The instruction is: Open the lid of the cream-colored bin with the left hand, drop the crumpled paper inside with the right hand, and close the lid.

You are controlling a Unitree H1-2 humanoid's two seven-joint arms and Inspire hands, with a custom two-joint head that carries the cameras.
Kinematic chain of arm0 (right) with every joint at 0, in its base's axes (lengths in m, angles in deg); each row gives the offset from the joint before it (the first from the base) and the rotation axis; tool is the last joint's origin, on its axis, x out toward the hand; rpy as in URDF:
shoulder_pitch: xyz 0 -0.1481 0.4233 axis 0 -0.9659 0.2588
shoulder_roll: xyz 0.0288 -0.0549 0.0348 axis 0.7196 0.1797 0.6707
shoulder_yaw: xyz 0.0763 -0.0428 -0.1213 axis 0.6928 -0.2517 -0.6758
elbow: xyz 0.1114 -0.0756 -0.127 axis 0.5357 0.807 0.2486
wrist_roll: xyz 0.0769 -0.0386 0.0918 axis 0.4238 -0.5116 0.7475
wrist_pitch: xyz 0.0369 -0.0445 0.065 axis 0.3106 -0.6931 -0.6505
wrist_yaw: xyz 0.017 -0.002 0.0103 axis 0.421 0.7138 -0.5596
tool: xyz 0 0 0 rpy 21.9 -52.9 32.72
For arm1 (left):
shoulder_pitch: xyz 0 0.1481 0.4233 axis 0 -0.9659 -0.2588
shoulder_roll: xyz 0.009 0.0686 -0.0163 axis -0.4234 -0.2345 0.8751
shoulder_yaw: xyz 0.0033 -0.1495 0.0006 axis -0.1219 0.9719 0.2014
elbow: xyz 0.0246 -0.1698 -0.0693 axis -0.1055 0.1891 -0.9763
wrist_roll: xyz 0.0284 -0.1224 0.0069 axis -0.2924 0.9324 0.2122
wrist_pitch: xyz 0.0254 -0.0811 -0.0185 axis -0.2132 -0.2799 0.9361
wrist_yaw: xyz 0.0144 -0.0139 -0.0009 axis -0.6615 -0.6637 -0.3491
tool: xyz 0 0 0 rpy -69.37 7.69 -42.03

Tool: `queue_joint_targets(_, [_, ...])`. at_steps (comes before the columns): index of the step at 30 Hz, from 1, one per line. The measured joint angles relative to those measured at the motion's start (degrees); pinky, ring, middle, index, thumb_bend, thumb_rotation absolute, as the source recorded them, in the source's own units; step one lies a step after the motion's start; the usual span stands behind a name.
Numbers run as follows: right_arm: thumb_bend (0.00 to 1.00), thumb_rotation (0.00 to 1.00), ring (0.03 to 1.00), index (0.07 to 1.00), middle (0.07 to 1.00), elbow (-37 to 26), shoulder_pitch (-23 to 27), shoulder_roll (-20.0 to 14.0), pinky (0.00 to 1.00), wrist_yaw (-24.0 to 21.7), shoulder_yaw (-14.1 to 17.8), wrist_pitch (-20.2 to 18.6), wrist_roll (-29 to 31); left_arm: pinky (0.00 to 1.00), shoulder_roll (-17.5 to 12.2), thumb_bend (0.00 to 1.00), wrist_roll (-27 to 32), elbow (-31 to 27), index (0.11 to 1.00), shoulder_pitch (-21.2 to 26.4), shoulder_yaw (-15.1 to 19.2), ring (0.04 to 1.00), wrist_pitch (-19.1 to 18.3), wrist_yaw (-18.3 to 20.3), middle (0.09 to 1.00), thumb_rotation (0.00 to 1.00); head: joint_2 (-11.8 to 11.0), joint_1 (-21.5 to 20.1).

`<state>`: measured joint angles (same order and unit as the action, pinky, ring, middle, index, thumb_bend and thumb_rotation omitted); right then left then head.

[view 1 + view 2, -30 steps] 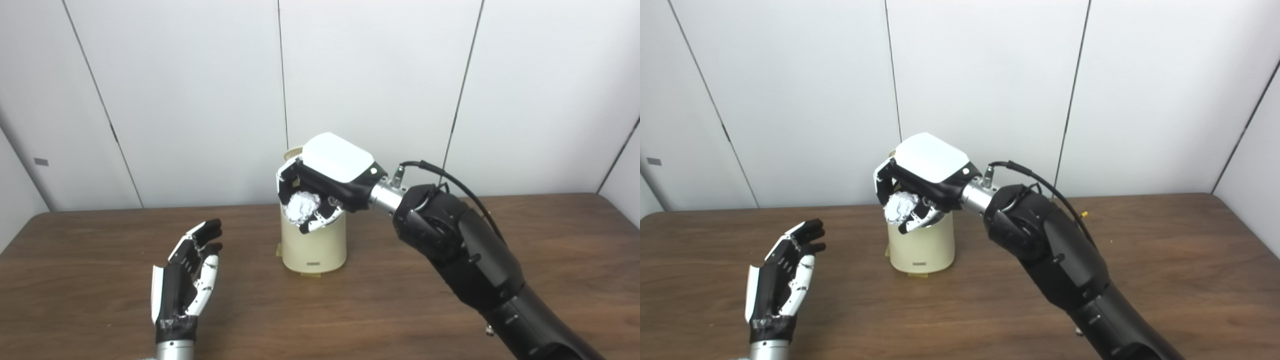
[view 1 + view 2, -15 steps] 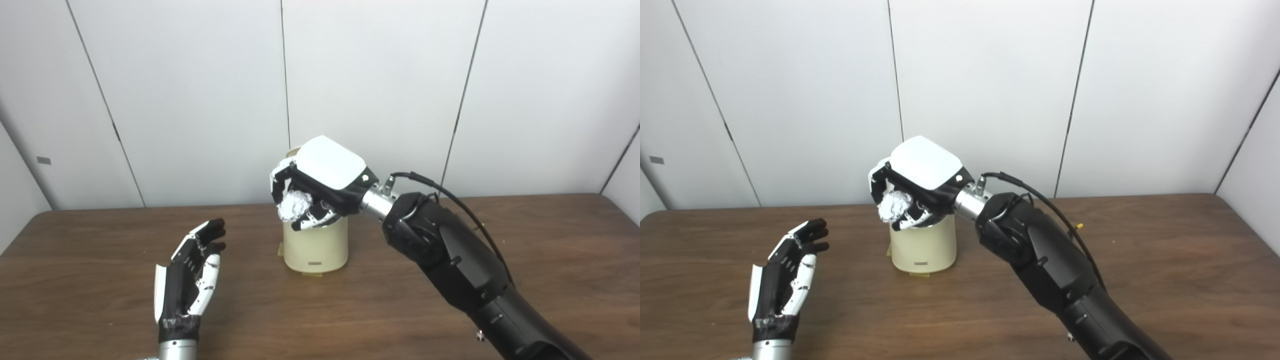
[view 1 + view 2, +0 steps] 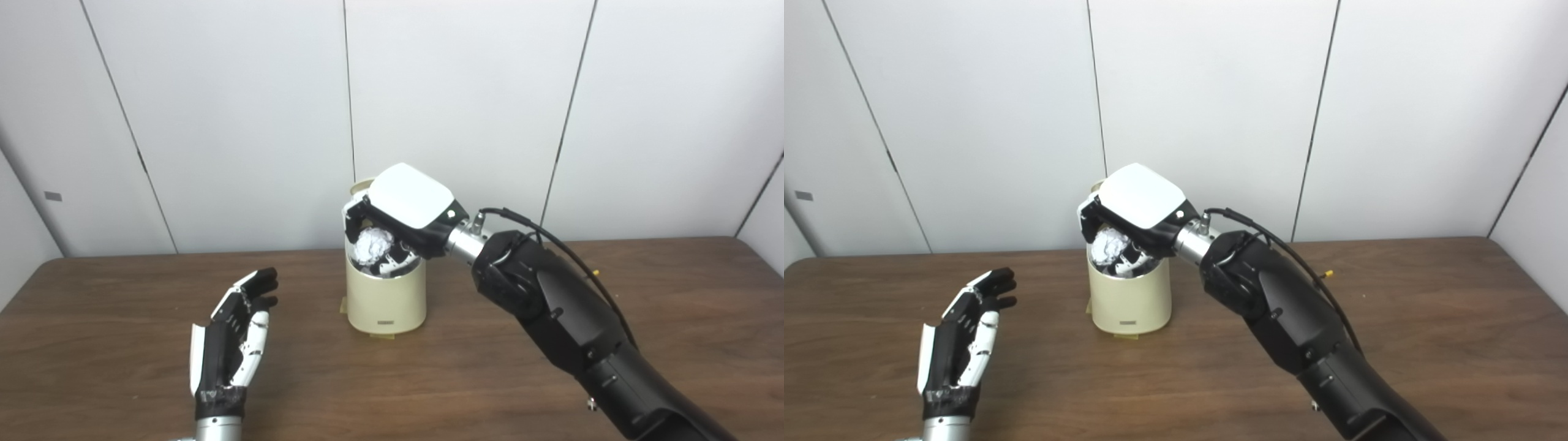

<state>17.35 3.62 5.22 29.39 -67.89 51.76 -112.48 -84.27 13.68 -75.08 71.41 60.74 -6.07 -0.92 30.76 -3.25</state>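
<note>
The right hand (image 3: 401,223) holds the paper (image 3: 372,245) over the open bin (image 3: 386,300). At 8 o'clock from it, the left hand (image 3: 229,343) waits with fingers half curled, holding nothing.

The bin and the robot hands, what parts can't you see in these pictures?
- Inside of the bin: hidden in both views by the right hand and crumpled paper over its mouth.
- Lid: only a sliver shows behind the right hand.
- Left hand: its arm is cut off by the bottom edge.
- Label on the bin's front: too small to read.
</note>
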Motion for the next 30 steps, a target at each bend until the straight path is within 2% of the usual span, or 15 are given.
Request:
queue_joint_targets(13, [0.49,0.0,0.444,0.464,0.566,3.4,1.4,-1.3,0.36,6.0,-0.5,0.3,-3.9,0.7,0.0,0.29,-0.1,-0.4,0.777,-0.2,-0.2,0.774,-0.4,0.0,0.79,0.59,-0.1,0.0])
queue_joint_targets(17, [0.5,0.0,0.474,0.475,0.567,4.1,1.3,-1.2,0.36,8.6,-0.4,0.2,-4.3,0.7,0.0,0.28,-0.2,-0.6,0.782,-0.3,-0.2,0.774,-0.6,0.0,0.791,0.6,0.0,-0.2])
queue_joint_targets(20, [0.51,0.0,0.496,0.469,0.568,3.9,1.3,-1.2,0.41,9.6,-0.3,-1.0,-5.4,0.69,0.0,0.28,-0.4,-0.6,0.783,-0.3,-0.2,0.77,-0.6,0.0,0.791,0.6,0.0,-0.2])
queue_joint_targets(21, [0.52,0.07,0.508,0.479,0.593,3.9,1.3,-1.2,0.41,9.6,-0.3,-1.2,-5.7,0.7,0.0,0.28,-0.5,-0.6,0.782,-0.3,-0.2,0.771,-0.6,0.0,0.791,0.6,0.0,-0.2])
queue_joint_targets(22, [0.77,0.07,0.518,0.534,0.61,3.8,1.3,-1.2,0.42,9.6,-0.4,-1.4,-5.8,0.7,0.0,0.28,-0.5,-0.6,0.781,-0.3,-0.2,0.772,-0.6,0.0,0.791,0.6,0.0,-0.1])
queue_joint_targets(24, [0.92,0.09,0.524,0.573,0.625,3.3,1.3,-1.2,0.43,9.4,-0.4,-1.8,-5.9,0.7,0.0,0.28,-0.5,-0.6,0.783,-0.3,-0.2,0.776,-0.6,0.0,0.793,0.6,0.1,-0.1])
queue_joint_targets(26, [0.98,0.13,0.536,0.588,0.636,2.8,1.3,-1.2,0.43,9.2,-0.3,-2.2,-5.9,0.7,0.0,0.29,-0.5,-0.6,0.783,-0.3,-0.2,0.777,-0.6,0.1,0.794,0.61,0.2,-0.1])
queue_joint_targets(30, [0.98,0.15,0.538,0.59,0.637,1.8,1.1,-1.1,0.44,8.5,-0.3,-3.0,-5.6,0.71,0.0,0.29,-0.7,-0.6,0.781,-0.3,-0.2,0.777,-0.6,0.0,0.791,0.61,0.1,-0.1])
